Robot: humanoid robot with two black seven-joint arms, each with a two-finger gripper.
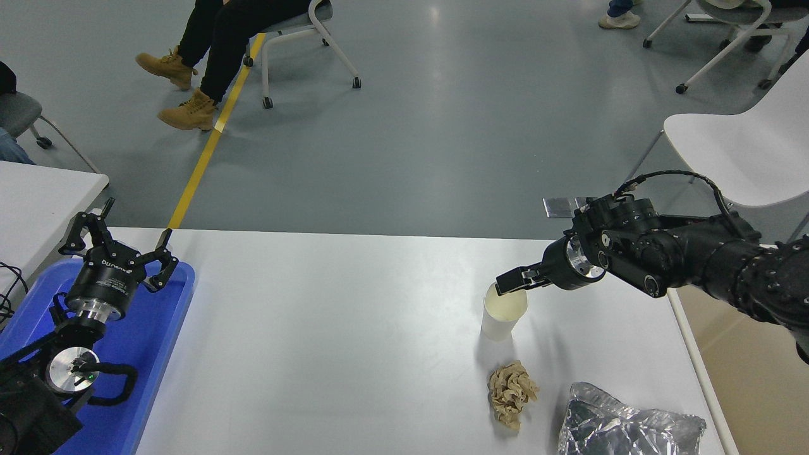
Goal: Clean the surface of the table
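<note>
White table surface (354,328), my right gripper (510,281) fingers together at paper cup (504,311) rim, my left gripper (120,243) splayed over blue tray (152,341).

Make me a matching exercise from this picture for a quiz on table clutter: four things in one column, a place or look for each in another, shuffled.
Things:
1. paper cup
2. crumpled brown paper
3. silver foil bag
4. blue tray

Descriptions:
A. at the table's left edge, under the left gripper
B. upright, right gripper at its rim
C. shiny, at the near right corner
D. lying between cup and near edge

Pairs: 1-B, 2-D, 3-C, 4-A
</note>
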